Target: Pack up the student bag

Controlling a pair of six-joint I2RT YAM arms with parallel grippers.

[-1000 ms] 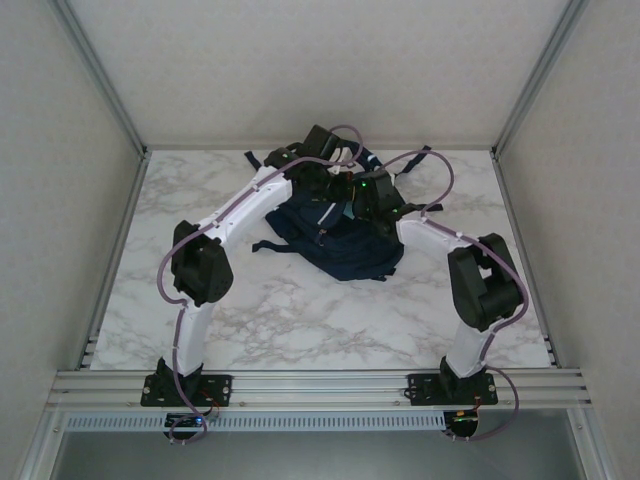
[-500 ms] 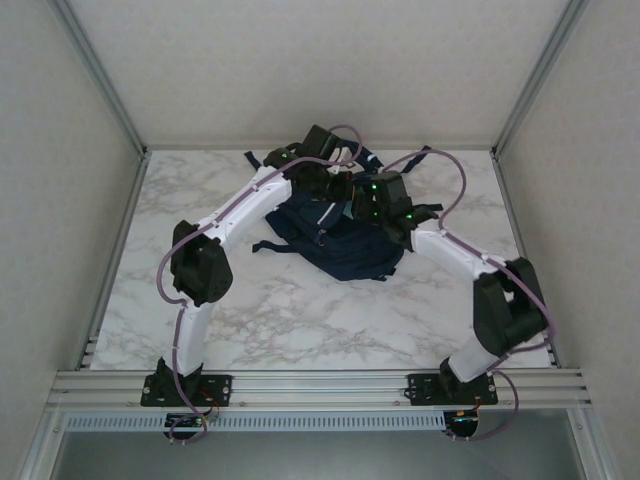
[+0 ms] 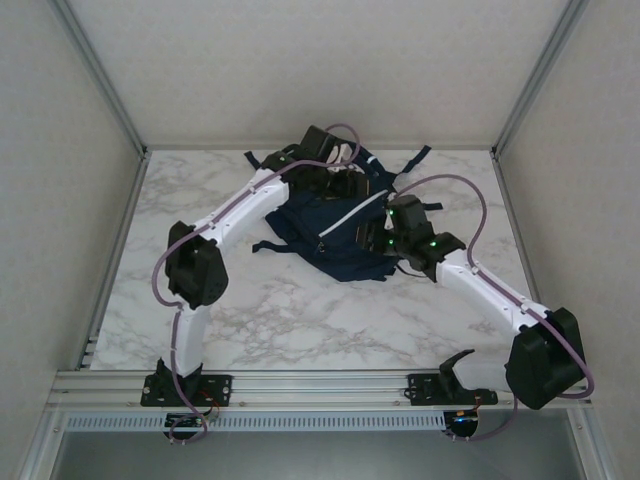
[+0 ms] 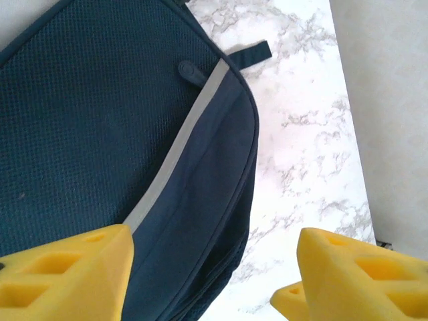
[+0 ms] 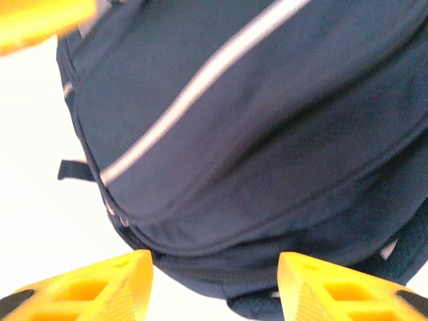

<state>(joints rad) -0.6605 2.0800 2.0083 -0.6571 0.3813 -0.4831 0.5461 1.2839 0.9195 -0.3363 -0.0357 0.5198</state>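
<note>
bag: student bag lay flat, upper centre of the overhead frame, on marble table; contents hidden | left gripper: fingers spread, empty, over bag | right gripper: spread, empty

One student bag on one counter, counted with two arms and two pincers.

A single bag is counted at the upper centre of the overhead view, and a single marble counter is counted beneath it. Two arms are counted there: the left arm at the left of the frame and the right arm at the lower right. Two pincers are counted, the left pincer and the right pincer. Two yellow fingers are seen at the bottom corners of each wrist view, four in all. One long pale stripe is counted on the bag in each wrist view.
</note>
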